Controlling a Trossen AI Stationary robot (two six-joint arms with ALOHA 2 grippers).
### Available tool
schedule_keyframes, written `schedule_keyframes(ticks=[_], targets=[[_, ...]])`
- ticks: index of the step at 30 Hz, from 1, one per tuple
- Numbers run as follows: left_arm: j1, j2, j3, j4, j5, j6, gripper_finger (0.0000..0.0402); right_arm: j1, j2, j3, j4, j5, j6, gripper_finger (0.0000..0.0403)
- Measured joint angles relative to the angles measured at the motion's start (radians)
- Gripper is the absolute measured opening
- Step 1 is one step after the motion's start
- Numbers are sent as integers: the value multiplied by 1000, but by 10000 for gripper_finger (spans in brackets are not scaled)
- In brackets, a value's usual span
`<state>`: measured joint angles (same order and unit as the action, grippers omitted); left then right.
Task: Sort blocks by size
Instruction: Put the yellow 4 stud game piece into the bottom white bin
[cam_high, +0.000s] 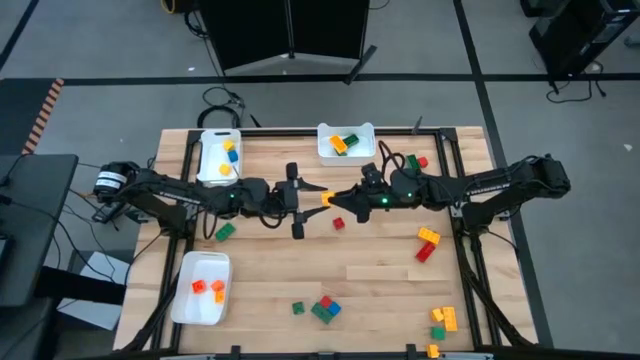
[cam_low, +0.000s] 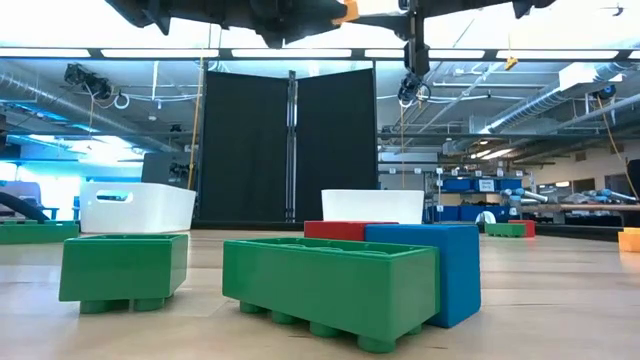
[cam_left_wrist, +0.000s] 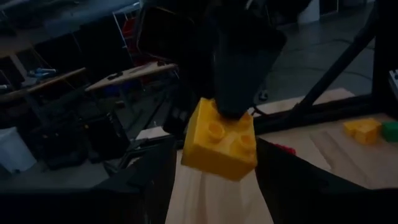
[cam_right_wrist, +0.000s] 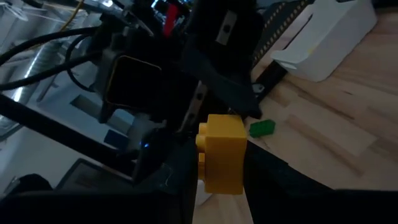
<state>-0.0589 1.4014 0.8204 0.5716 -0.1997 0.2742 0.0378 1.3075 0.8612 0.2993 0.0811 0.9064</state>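
**Yellow brick between my two hands, mid-desk**

My right hand (cam_high: 336, 198) is closed on a yellow brick (cam_high: 327, 198), held in the air above the middle of the desk (cam_high: 380, 275). My right wrist view shows the brick (cam_right_wrist: 222, 152) pinched between my own two fingers. My left hand (cam_high: 300, 197) faces it from the nine o'clock side, its fingers spread on either side of the brick and closed on nothing; in my left wrist view the brick (cam_left_wrist: 221, 140) hangs from the right hand's tip, between my left fingers.

I judge this to be a hand-over: the brick goes from right to left, then into one of the white trays on my left. One tray (cam_high: 219, 157) sits at ten o'clock from the hands and already holds yellow and blue bricks; another tray (cam_high: 201, 289) lies at seven o'clock with orange ones; a third tray (cam_high: 346, 142) stands at twelve.

Next, my left fingers must close squarely on the brick's free sides before my right lets go. If the right releases early, the brick drops.

Much is still unsorted: a green brick (cam_high: 225, 232) at eight o'clock, a small red brick (cam_high: 338, 223) just below the hands, a green-blue-red cluster (cam_high: 325, 308) at six, and yellow and red bricks (cam_high: 427, 244) toward four.
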Motion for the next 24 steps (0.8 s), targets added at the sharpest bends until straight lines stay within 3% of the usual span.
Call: schedule_keyframes(ticks=[14,24], targets=[[14,0,0,-15,-1,37,215,-10,2,0,14,-8,1,115],[14,0,0,-18,0,38,160,-16,2,0,14,-8,4,115]])
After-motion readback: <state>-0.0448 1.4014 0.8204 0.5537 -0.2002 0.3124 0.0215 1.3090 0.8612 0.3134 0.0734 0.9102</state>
